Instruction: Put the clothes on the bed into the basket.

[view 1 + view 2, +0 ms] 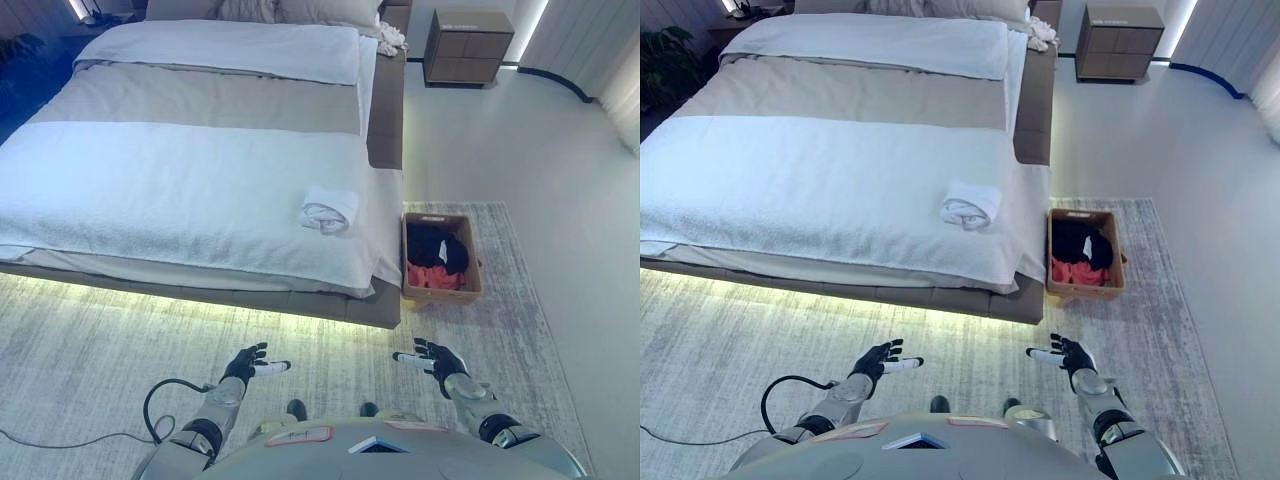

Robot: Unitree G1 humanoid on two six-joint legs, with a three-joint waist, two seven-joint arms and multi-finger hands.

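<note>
Both hands are hovering over the rug [90,330] at the bottom of the view, holding nothing: the left hand [246,364] at about 7 o'clock and the right hand [437,358] at about 5 o'clock, each with its fingers spread apart and loosely straight, pointing inward toward the other. A wide bed [150,180] is filling the upper left, from 9 to 12 o'clock, and a white bundle of cloth [327,211] is lying rolled on the cover near the bed's foot corner, close to the centre of the view and well apart from both hands. The basket [442,292] is sitting on the rug just beside that corner of the bed, at about 3 o'clock from the bundle, and it is already holding a black garment [437,244] toward its far end and a red garment [437,276] toward its near end. More white cloth [391,38] is lying crumpled at the bed's head corner, at about 1 o'clock. A nightstand [468,46] is standing on the bare floor [560,180] beyond it, toward 1 o'clock.
</note>
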